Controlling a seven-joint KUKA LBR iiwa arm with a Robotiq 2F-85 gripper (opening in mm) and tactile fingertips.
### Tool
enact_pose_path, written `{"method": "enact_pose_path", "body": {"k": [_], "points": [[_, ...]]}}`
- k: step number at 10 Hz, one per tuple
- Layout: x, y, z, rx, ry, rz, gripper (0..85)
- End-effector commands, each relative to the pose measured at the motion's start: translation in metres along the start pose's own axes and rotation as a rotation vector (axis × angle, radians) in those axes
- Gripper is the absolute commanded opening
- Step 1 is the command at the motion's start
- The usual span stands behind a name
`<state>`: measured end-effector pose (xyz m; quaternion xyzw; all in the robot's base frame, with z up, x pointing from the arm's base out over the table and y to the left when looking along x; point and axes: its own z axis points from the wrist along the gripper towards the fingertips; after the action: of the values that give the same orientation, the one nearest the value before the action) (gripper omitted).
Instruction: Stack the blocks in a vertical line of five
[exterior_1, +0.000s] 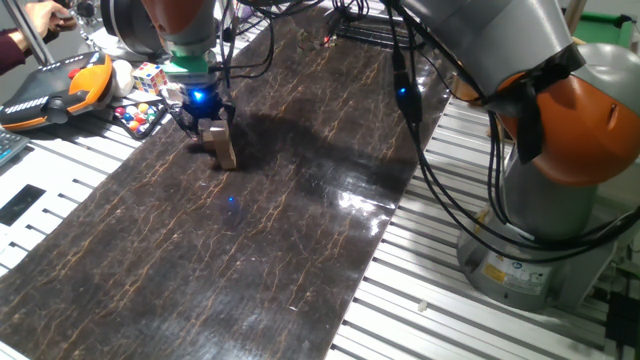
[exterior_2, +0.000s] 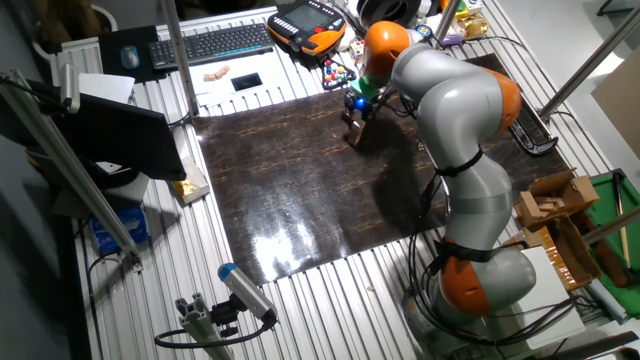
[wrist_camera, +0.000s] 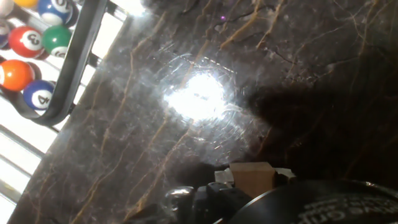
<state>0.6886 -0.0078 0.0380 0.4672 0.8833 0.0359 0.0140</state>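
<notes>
A short column of light-tan wooden blocks (exterior_1: 224, 150) stands on the dark marbled mat (exterior_1: 260, 250) near the middle of its left edge. It also shows in the other fixed view (exterior_2: 354, 131). My gripper (exterior_1: 208, 120) hangs right over the column, its blue light on, its fingers on either side of the top block (exterior_1: 213, 130). In the hand view that block (wrist_camera: 252, 177) sits at the bottom edge, tight between the finger parts. I cannot count the blocks in the column. No loose blocks show on the mat.
Billiard balls in a black rack (wrist_camera: 37, 56) lie just off the mat's left edge, next to a Rubik's cube (exterior_1: 148, 75) and an orange teach pendant (exterior_1: 55, 88). The arm's base (exterior_1: 560, 170) stands to the right. Open cardboard boxes sit beyond it.
</notes>
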Motion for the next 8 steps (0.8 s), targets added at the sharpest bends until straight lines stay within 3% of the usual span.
{"method": "enact_pose_path", "body": {"k": [1, 5, 8], "points": [[-0.001, 0.001, -0.005, 0.002, -0.006, -0.003, 1.0], [-0.006, -0.004, -0.055, 0.016, -0.048, -0.017, 1.0], [0.000, -0.006, -0.095, 0.031, -0.045, -0.024, 1.0]]}}
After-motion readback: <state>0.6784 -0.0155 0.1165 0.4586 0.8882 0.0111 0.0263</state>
